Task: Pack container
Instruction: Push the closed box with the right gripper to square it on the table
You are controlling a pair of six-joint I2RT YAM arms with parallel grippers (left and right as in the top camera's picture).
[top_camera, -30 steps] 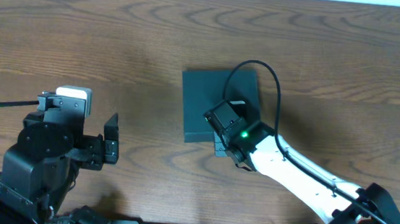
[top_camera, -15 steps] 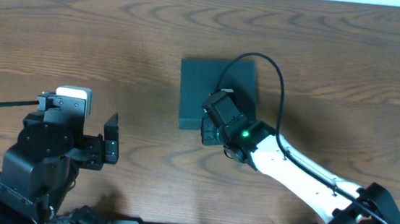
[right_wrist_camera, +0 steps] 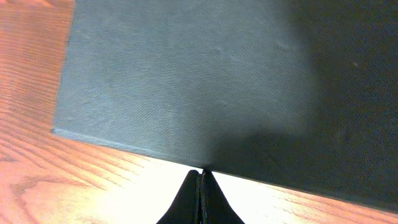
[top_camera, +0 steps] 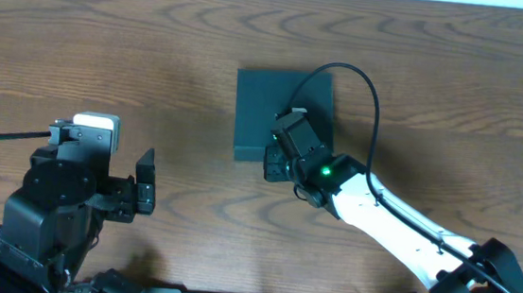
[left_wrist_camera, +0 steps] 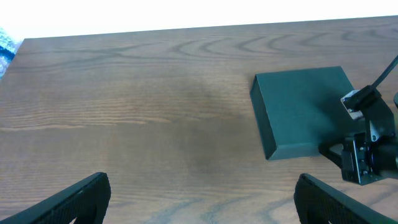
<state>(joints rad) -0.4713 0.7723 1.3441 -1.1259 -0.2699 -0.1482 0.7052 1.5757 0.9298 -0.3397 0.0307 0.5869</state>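
**Box squared up and nudged away from the robot**

Shifted since a second ago, the container (top_camera: 269, 109) no longer sits skewed: its sides now run parallel to the table edges, and it lies slightly farther from the robot than half a second back. It rests flat near the middle of the table (top_camera: 110, 38), lid down, showing a plain dark teal top and a thin side wall in the left wrist view (left_wrist_camera: 305, 109). The right wrist view is mostly filled by that matte top (right_wrist_camera: 186, 81), with bare wood below its near edge.

At that near edge is the right gripper (top_camera: 276, 159). Its two fingers are pressed together with no gap and nothing between them, and their tips meet the box's edge (right_wrist_camera: 200, 177). From the left wrist camera the same gripper shows at the box's near right corner (left_wrist_camera: 351, 155). A green light (top_camera: 323, 174) glows on the wrist behind it, and a black cable (top_camera: 366, 89) arcs from there over the box's far right corner.

Well apart, at the near left of the table, the left gripper (top_camera: 144, 186) has not moved. It is spread wide and holds nothing; its fingers (left_wrist_camera: 81, 199) sit at the bottom corners of its own view, above bare wood.
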